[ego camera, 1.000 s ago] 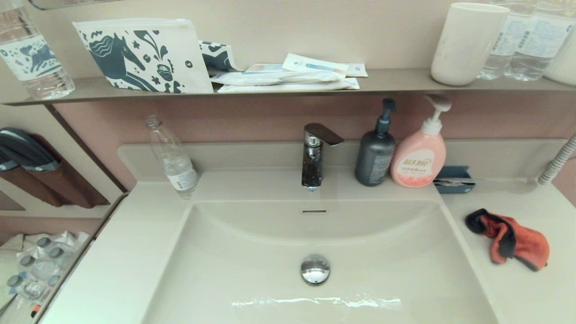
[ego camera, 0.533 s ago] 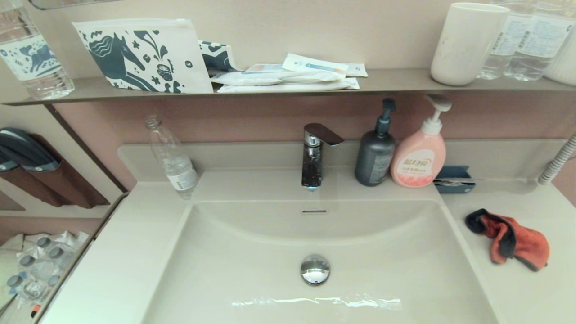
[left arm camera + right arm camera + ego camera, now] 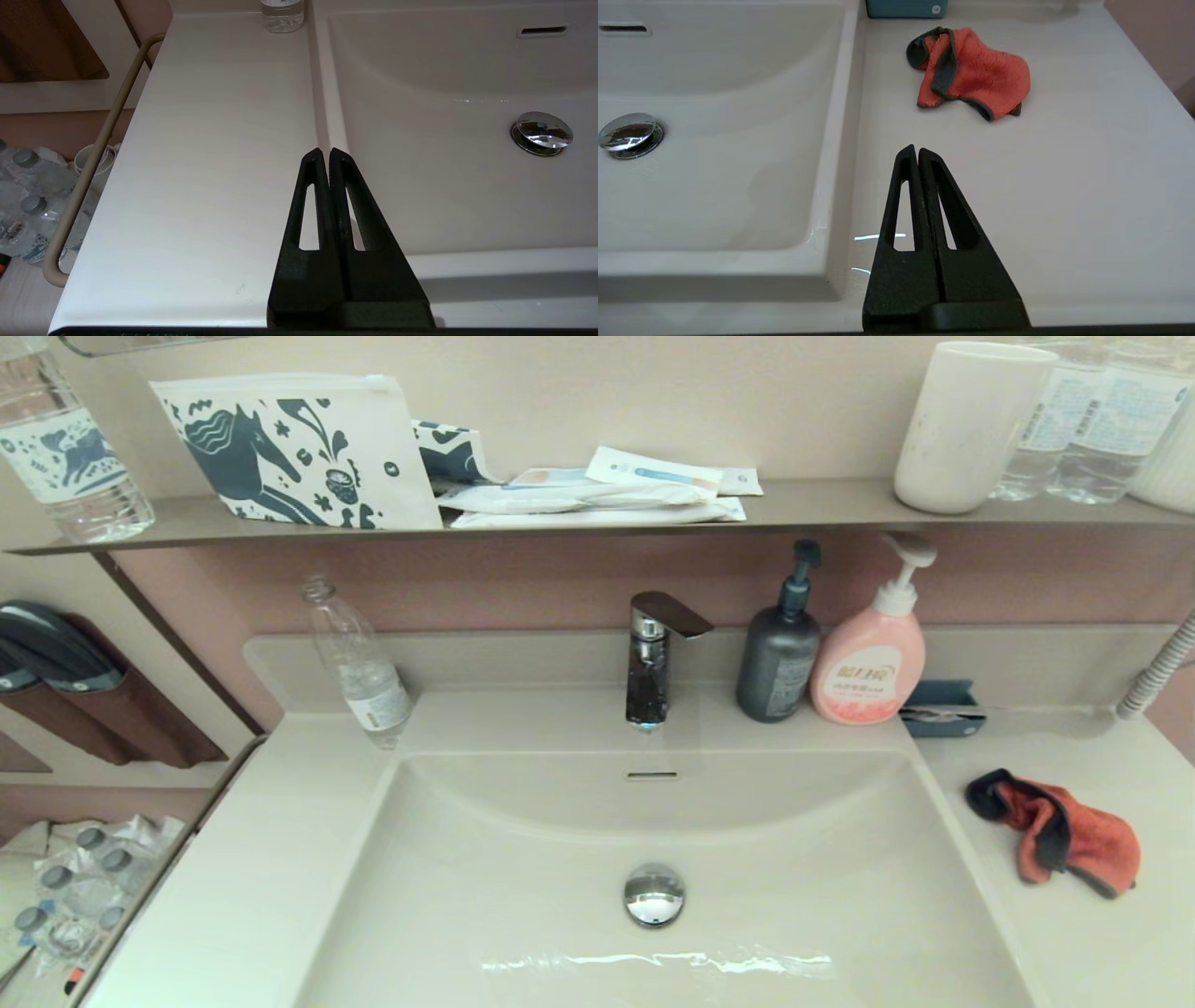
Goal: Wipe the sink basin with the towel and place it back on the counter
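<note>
The counter [image 3: 1074, 933] and its sink basin [image 3: 523, 905] are lying bare of obstruction; a faucet [image 3: 651, 658], two pump bottles [image 3: 778, 658] and a clear bottle [image 3: 359, 663] are standing along the back ledge. The towel [image 3: 971, 74] is lying crumpled on the counter to the right of the basin, ahead of the right gripper [image 3: 917, 151] and apart from it. That gripper is hovering closed, holding nothing. The left gripper [image 3: 325, 153] is sitting closed and empty over the basin's left rim.

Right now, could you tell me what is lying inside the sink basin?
The sink basin holds only its chrome drain plug, with the overflow slot in the back wall. Whatever lies below the plug is hidden. The towel lies outside, on the counter.
</note>
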